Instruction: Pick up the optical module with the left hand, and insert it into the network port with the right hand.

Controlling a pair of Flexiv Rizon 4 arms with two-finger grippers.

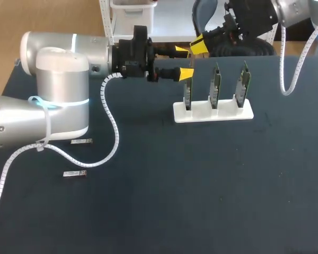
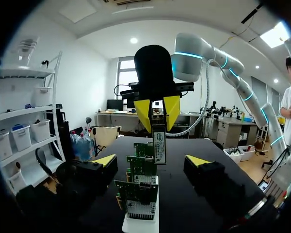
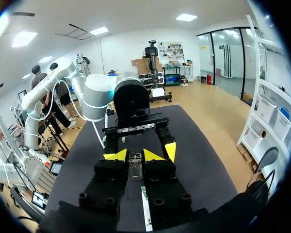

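Looking nearest first and finding a spare module [image 1: 74,174] lying flat on the dark table [image 1: 201,201], toward its left side. Meeting a second spare module [image 1: 81,141] just beyond it, also lying flat, close under the left arm [image 1: 58,100] and near that arm's ribbed white cable [image 1: 112,127]. Moving on to the middle of the table and seeing a white holder [image 1: 212,112] carrying three green cards [image 1: 215,84] standing upright in a row, each in its own slot. Finding the left gripper [image 1: 184,62] hanging above the left end of that row, pointing along it, spreading its fingers wide and gripping nothing. Seeing, in the left wrist view, the cards lining up one behind another between and below those open fingers. Going farther and finding the right gripper [image 2: 157,110], belonging to the arm at the far right corner, pointing more sideways than down and pinching the optical module [image 2: 159,144] between its two yellow tips. Seeing the optical module hanging upright below those tips, close beside the farthest card of the row in the left wrist view, touched by neither finger of the left gripper. Failing to make out contact between module and card, one way or the other. Finding the same grip in the right wrist view: both yellow tips pressing the module from two sides, facing the left gripper beyond.
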